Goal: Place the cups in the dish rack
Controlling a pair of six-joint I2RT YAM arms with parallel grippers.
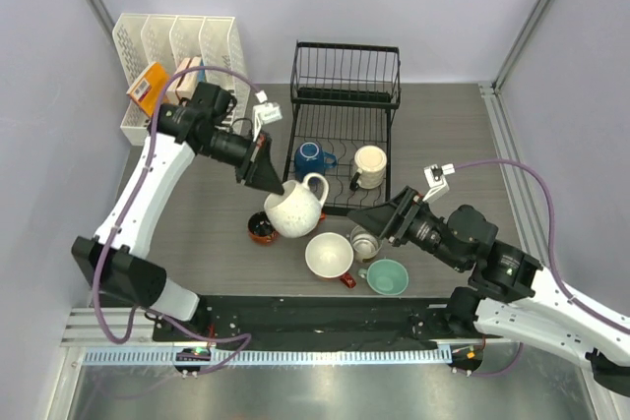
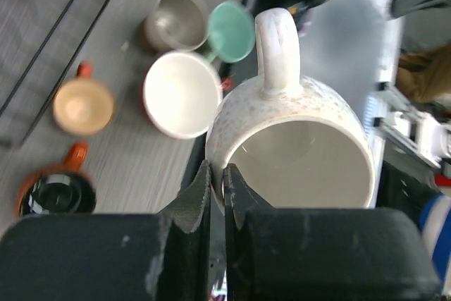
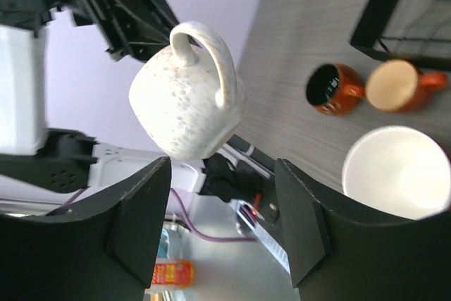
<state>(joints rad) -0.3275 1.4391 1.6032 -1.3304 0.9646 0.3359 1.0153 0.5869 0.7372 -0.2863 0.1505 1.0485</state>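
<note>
Hanging in the air just in front of the dish rack [image 1: 346,95], the speckled white mug [image 1: 293,208] is pinched by the left gripper [image 2: 216,170], whose jaws are closed on the rim wall about a quarter turn from the handle. Treat the mug as glazed ceramic: rigid, fairly heavy, slick, and liable to chip against the wire. A rim pinch gives little contact, so the mug can pivot; the handle loop offers a second hold. A blue mug [image 1: 311,157] and a cream mug [image 1: 370,166] sit on the rack base. The right gripper [image 3: 222,174] hangs spread wide and holds nothing, near the steel cup [image 1: 364,241] and the teal cup [image 1: 387,276]. No writing shows on any mug. The orange packet [image 1: 150,86] in the white organizer [image 1: 177,46] probably carries print, but it is too small to read.
</note>
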